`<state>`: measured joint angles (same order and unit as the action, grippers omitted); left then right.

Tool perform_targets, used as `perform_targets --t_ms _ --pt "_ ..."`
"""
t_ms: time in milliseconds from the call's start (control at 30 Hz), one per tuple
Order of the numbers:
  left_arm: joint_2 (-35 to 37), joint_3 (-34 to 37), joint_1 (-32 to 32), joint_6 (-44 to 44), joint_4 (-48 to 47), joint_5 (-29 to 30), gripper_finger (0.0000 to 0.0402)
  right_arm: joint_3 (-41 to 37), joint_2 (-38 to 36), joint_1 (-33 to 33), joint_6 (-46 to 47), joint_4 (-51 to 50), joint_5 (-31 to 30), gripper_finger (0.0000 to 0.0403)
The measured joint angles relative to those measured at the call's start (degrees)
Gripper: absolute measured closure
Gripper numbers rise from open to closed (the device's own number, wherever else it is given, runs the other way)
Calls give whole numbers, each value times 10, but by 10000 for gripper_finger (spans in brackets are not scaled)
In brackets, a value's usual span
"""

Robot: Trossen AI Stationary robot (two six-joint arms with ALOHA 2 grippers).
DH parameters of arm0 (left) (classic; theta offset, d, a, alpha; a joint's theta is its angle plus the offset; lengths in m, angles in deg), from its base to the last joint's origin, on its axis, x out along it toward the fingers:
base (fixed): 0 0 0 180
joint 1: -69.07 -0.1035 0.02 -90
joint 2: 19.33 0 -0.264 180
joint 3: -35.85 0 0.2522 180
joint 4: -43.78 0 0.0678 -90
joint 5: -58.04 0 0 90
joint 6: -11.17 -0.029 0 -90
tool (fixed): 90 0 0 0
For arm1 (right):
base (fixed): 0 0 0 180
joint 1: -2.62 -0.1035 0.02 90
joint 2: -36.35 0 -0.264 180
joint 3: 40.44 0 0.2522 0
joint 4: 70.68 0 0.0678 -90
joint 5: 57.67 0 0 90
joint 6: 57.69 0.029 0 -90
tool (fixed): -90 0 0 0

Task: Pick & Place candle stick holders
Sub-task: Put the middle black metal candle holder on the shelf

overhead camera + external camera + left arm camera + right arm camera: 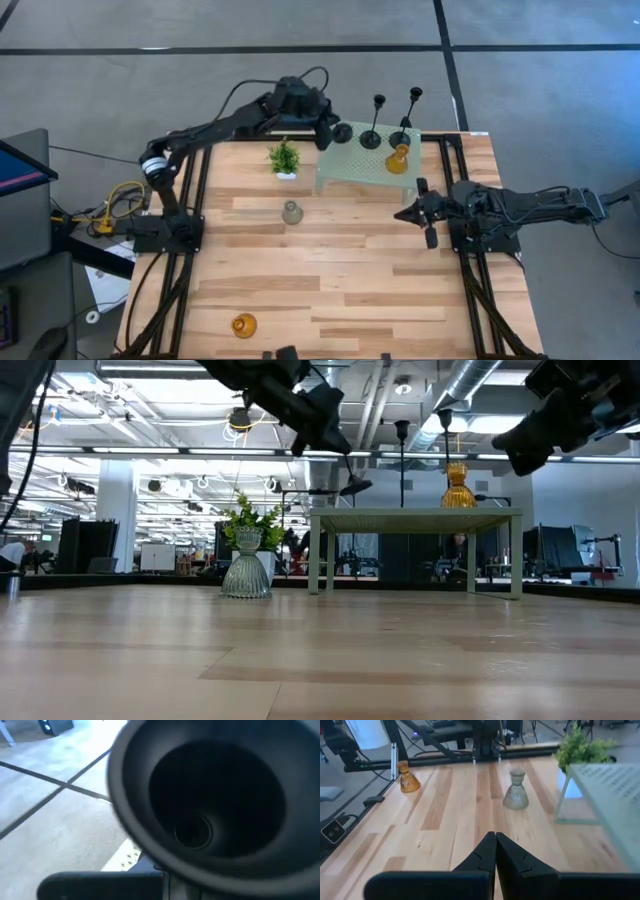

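My left gripper (325,128) is at the table's far edge, shut on a black thin-stemmed candle stick holder (348,470) beside the far left corner of the pale green mesh stand (350,175). Two more black holders (372,138) (400,136) and an amber glass holder (397,160) stand on the stand by their bases. A clear-grey glass holder (292,212) stands mid-table. A second amber holder (244,325) stands near the front edge. My right gripper (408,213) is shut and empty in the air at the table's right, right of the clear-grey holder. My left gripper holds the black holder by its upper end; the gripper's own body hides the exact place. The stem (343,460) slants down from the fingers to the round base (355,487), which hangs tilted, clear of the stand's top. A hollow round black part (210,795) fills the left wrist view.
A small green potted plant (285,158) stands left of the mesh stand. Bare wooden tabletop (330,280) lies between the clear-grey holder and the front amber one. Dark frame rails (468,290) run along the table's sides.
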<state>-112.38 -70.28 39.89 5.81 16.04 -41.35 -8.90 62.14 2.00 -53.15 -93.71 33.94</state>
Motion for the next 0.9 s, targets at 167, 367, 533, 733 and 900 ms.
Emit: perform_targets --t_ms 167,367,533,733,900 --pt "-27 -56 -9 -4 -47 5 387 0 0 0 22 -28 1 403" --pt "-30 -67 -8 -17 -68 17 387 0 0 0 26 -28 1 403" --pt "-35 -64 -3 -14 -84 19 387 0 0 0 26 -27 1 403" --pt "-46 -62 5 -13 -88 18 387 0 0 0 26 -27 1 403" --pt "-57 -62 7 -12 -89 18 387 0 0 0 26 -26 1 403"
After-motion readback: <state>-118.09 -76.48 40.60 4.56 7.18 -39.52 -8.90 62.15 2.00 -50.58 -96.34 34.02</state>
